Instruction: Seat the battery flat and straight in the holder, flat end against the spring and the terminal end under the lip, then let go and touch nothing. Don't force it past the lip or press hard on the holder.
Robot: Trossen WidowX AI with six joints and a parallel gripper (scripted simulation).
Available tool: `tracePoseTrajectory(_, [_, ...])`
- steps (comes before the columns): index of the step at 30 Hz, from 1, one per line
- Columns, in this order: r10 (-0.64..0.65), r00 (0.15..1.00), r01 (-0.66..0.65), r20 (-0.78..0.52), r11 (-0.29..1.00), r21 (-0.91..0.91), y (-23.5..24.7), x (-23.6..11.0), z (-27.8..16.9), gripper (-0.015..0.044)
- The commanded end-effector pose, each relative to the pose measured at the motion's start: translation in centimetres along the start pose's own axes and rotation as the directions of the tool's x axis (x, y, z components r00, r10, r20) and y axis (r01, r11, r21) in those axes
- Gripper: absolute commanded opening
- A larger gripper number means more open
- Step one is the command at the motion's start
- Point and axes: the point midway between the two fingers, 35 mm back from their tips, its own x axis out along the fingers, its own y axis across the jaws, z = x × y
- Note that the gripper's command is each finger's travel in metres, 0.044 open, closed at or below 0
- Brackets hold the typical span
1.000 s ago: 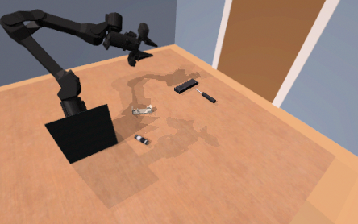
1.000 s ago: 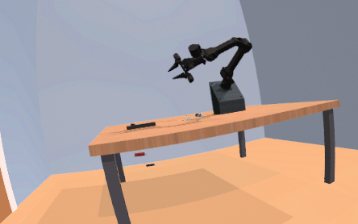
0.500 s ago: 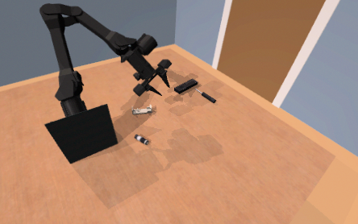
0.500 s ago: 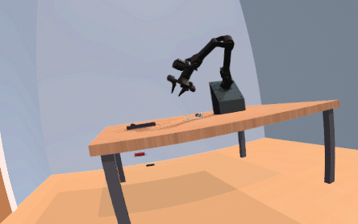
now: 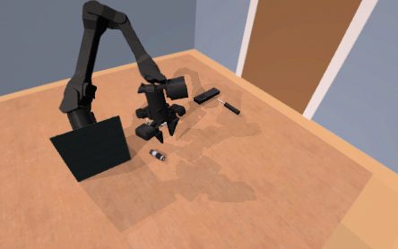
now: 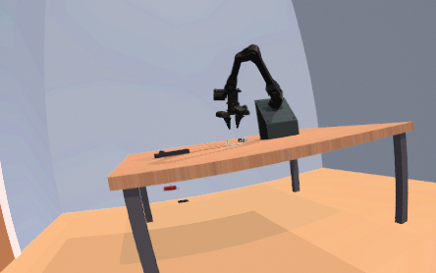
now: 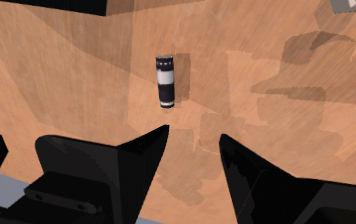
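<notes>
The battery (image 5: 157,155) (image 6: 242,140) (image 7: 165,81), dark with a white band, lies on its side on the table. In the wrist view it lies beyond the fingertips, nearer the left finger. My gripper (image 5: 167,138) (image 6: 234,128) (image 7: 194,133) points down above the table, part open, with nothing between its fingers. The pale holder (image 6: 228,143) is small in the exterior view. In the top view it is mostly hidden behind the gripper. A grey corner of it (image 7: 345,5) seems to show at the top right of the wrist view. Its spring and lip cannot be made out.
A black slotted block (image 5: 207,96) (image 6: 172,153) and a screwdriver (image 5: 231,107) lie toward the far table edge in the top view. The dark arm base (image 5: 91,150) (image 6: 279,123) stands near the battery. A red object (image 6: 170,188) and a small dark one (image 6: 183,200) show below the table.
</notes>
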Motion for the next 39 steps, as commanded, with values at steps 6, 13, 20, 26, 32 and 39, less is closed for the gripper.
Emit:
tracePoseTrajectory(6, [0.010, 0.977, 0.015, 0.215, 0.993, -0.116, 4.0, 2.1, 1.4, 0.0225])
tracePoseTrajectory(13, [0.010, 0.977, 0.015, 0.215, 0.993, -0.115, 4.0, 2.5, 1.4, 0.0225])
tracePoseTrajectory(20, [0.011, 0.977, 0.014, 0.214, 0.993, -0.115, 3.9, 3.7, 1.6, 0.0225])
tracePoseTrajectory(26, [0.011, 0.977, 0.014, 0.214, 0.993, -0.115, 3.9, 4.6, 1.8, 0.0225])
tracePoseTrajectory(32, [0.010, 0.977, 0.015, 0.215, 0.993, -0.115, 3.9, 5.5, 2.1, 0.0225])
tracePoseTrajectory(39, [0.010, 0.976, 0.015, 0.217, 0.993, -0.115, 4.0, 6.6, 2.4, 0.0225])
